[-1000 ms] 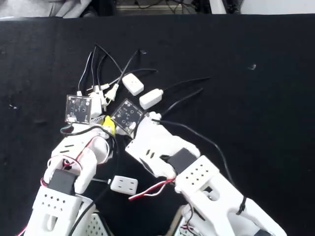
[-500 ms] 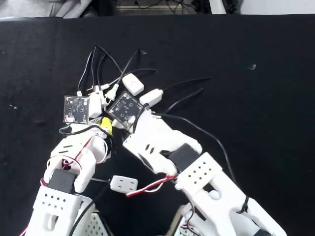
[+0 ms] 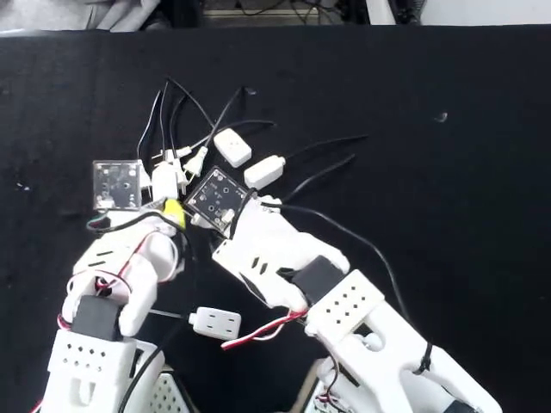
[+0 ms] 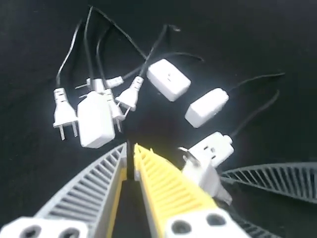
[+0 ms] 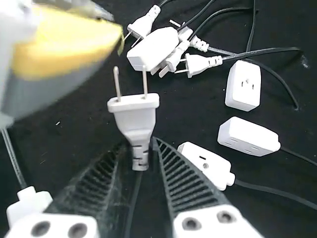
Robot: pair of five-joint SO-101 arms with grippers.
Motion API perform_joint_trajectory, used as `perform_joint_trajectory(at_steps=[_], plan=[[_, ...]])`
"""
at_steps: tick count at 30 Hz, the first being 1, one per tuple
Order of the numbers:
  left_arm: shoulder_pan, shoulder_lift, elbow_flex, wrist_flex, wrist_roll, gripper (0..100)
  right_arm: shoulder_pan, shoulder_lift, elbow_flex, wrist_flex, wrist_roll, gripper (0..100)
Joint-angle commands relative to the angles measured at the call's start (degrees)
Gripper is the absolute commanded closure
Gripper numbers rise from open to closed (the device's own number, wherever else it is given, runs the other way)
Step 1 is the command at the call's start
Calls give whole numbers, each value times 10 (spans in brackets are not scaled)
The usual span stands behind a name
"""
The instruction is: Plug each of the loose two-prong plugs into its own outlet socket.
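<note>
Swinging out toward its own side, the left arm is carrying its wrist away from the right arm's, while the right arm is edging a little farther up the black cloth-covered table (image 3: 448, 215). The right gripper (image 5: 140, 144) is clamping a white two-prong plug (image 5: 133, 111) by its ribbed neck. The prongs are pointing straight ahead out of the jaws, so the plug's long axis is running in line with the fingers. The left gripper (image 4: 130, 146), with one yellow finger and one grey, is sitting almost closed. It seems to be pinching a thin black cord (image 4: 128, 161), though the gap is too dark to be sure.

A white oblong socket block (image 5: 205, 163) is lying just beside the right jaws, off the prongs' line. A second oblong socket (image 5: 247, 136) and a white square outlet socket (image 5: 242, 85) are lying beyond it, the square one showing its slots upward. The right arm is the nearer to all three, so the plug will probably need turning sideways before meeting any slot. A tangle of loose white plugs on black cords (image 3: 176, 163) is crowding the space straight ahead. Bare cloth is stretching wide on the right arm's outer side. A white triple outlet strip (image 3: 215, 323) is resting between the two arms.
</note>
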Motion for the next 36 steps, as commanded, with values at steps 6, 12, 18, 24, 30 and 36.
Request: perform_joint_trajectory(at_steps=[6,12,18,24,30,36], plan=[[87,-1,-22,2,-74,970,-1,-20,0,-14,-4,988],[86,-1,-7,-2,-101,970,-3,-23,10,-17,-4,988],[23,-5,-36,6,-97,970,-2,-22,11,-17,-4,988],[44,-6,-109,69,-76,970,-2,-22,11,-17,-4,988],[116,-1,-101,60,-92,970,-1,-23,13,-17,-1,988],[117,18,-49,8,-151,970,-4,-23,14,-11,-1,988]])
